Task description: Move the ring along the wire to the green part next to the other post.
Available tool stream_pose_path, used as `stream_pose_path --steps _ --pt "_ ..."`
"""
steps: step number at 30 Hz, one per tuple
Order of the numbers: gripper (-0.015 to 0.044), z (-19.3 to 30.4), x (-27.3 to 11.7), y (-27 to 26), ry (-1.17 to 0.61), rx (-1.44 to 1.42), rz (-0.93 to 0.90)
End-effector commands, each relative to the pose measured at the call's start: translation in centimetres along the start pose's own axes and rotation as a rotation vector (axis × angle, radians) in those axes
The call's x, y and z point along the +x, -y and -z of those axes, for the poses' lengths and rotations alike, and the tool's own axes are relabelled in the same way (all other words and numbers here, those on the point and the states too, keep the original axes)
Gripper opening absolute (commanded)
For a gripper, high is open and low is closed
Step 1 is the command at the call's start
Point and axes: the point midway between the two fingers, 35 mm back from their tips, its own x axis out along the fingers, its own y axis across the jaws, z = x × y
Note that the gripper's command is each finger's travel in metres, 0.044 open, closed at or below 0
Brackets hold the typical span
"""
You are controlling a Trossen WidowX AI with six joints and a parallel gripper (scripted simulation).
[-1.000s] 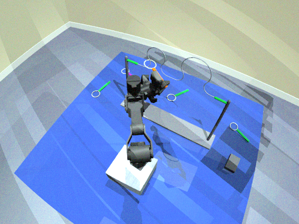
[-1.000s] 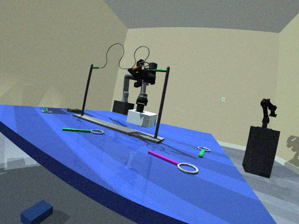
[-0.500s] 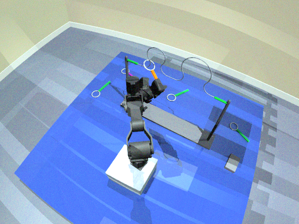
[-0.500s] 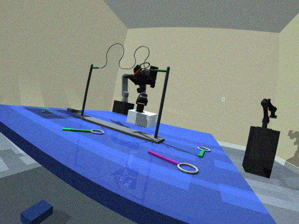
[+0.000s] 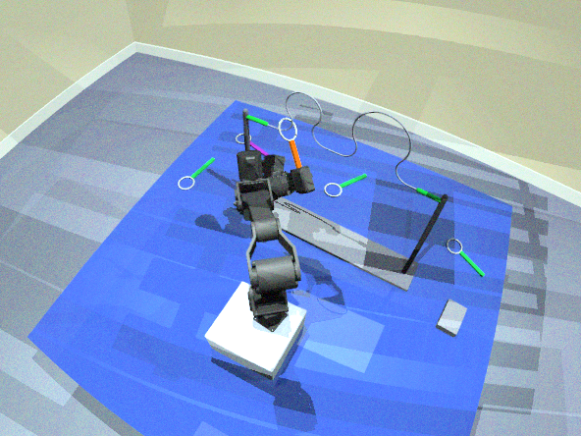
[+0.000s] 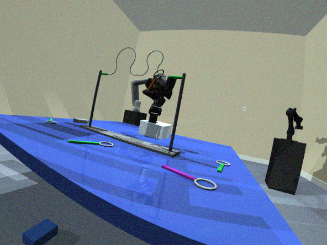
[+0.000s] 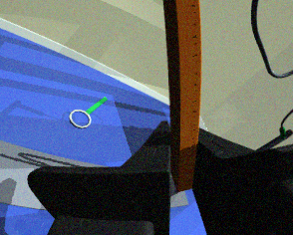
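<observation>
My gripper (image 5: 300, 171) (image 7: 170, 126) is shut on the orange handle (image 5: 295, 154) (image 6: 151, 85) (image 7: 185, 90), near its lower end. The handle slants up to the white ring (image 5: 280, 128), which is around the grey wire (image 5: 409, 142) (image 6: 128, 47) (image 7: 255, 25) just beyond the green part (image 5: 257, 120) (image 6: 175, 77) by one post (image 5: 246, 135) (image 6: 177, 116). Whether ring and wire touch, I cannot tell. The other green part (image 5: 428, 194) (image 6: 104, 74) meets the far post (image 5: 424, 236) (image 6: 95, 99). The ring is outside the wrist view.
Loose rings with green handles (image 5: 202, 168) (image 5: 353, 181) (image 5: 472, 263) and one with a magenta handle (image 5: 258, 148) (image 6: 179, 172) lie on the blue table. A small grey block (image 5: 452, 317) lies at the right. The grey base bar (image 5: 343, 243) (image 6: 130, 140) joins the posts. The wire bends in several curves.
</observation>
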Motion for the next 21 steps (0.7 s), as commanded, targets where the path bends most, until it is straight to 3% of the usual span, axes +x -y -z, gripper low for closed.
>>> stream_pose_path --steps 1,21 --pt "-0.015 -0.1 -0.1 -1.5 -0.011 0.069 -0.039" --pt "-0.015 -2.0 -2.0 -8.1 -0.062 0.464 -0.232"
